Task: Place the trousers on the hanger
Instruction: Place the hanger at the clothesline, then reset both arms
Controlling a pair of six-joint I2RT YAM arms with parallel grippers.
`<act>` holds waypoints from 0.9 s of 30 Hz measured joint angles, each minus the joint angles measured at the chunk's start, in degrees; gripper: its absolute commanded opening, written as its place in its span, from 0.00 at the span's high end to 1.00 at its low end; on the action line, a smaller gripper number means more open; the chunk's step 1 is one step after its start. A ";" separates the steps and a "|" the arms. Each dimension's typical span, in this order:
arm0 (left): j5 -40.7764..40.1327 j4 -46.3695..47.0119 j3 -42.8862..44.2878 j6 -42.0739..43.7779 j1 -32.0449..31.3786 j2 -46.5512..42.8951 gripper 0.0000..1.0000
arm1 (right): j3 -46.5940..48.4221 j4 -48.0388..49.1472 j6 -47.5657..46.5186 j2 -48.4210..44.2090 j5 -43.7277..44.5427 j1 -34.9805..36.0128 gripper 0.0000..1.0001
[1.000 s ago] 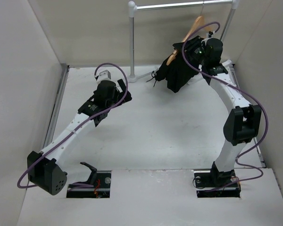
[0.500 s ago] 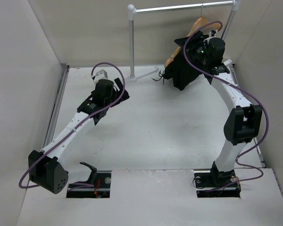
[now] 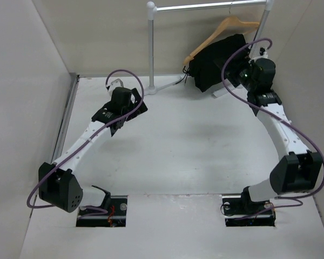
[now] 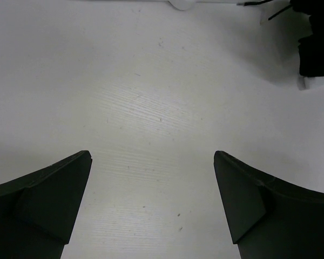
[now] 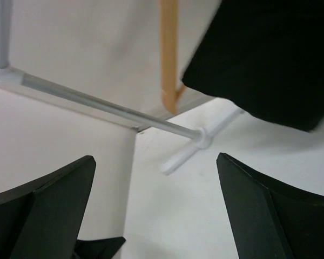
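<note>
— Right hand [image 3: 236, 74] has let go and pulled back from the trousers [image 3: 216, 62] since a second ago?
— Yes. Its fingers stand wide apart, holding nothing. The trousers hang from the hanger [image 3: 210, 38] on the rack [image 3: 205, 6], just ahead of that hand and apart from it.
— And the left hand [image 4: 152, 156]?
— Fingers apart too, above the counter [image 3: 178, 145], well away from the trousers.
</note>
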 measured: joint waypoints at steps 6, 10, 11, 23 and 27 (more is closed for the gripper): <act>0.02 -2.05 0.70 0.00 -1.25 3.56 0.00 | -16.17 -5.49 -5.29 -14.43 7.28 -1.14 0.00; 0.02 -3.37 0.76 0.00 -2.99 5.14 0.00 | -25.79 -13.00 -8.48 -22.18 14.49 -0.87 0.00; 0.02 -3.58 0.76 0.00 -3.48 5.55 0.00 | -27.69 -15.74 -8.92 -23.26 16.79 -0.83 0.00; 0.07 -4.09 0.76 -0.39 -7.93 9.81 0.00 | -36.02 -36.54 -8.44 -22.58 32.85 0.24 0.00; -0.02 -4.07 0.31 -1.57 -8.59 10.16 0.00 | -36.00 -37.55 -8.96 -20.76 33.99 2.27 0.00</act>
